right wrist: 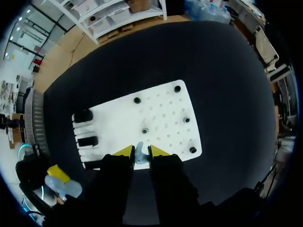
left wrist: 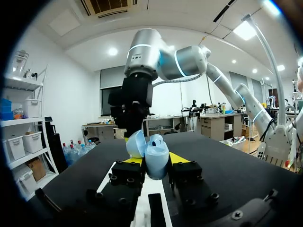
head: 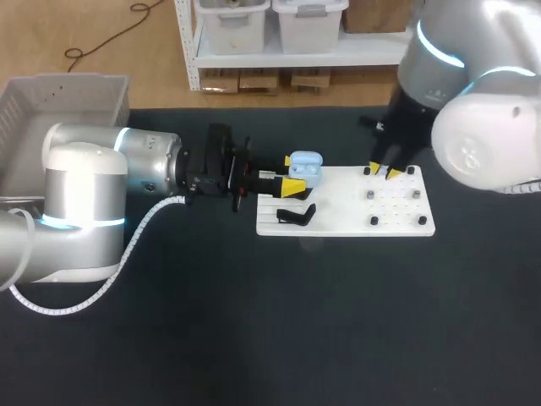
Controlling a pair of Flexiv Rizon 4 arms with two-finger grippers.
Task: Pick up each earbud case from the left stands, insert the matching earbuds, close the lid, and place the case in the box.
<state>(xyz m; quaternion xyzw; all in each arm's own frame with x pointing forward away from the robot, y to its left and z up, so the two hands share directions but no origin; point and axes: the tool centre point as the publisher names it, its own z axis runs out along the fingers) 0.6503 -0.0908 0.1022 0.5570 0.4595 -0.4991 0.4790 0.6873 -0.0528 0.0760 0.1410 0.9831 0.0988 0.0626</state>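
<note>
My left gripper [head: 293, 186] grips the light blue earbud case [head: 305, 167] from both sides. The lid is open, and the case is held over the far left corner of the white board [head: 397, 222]. My right gripper [head: 385, 172], nearly closed, pinches a pale blue earbud [right wrist: 139, 154] at the board's far edge. A black stand [head: 296, 216] sits at the board's left end. The dark table [head: 296, 338] spreads wide beyond the board's near edge, and a grey bin [head: 68, 93] stands at its far left corner.
</note>
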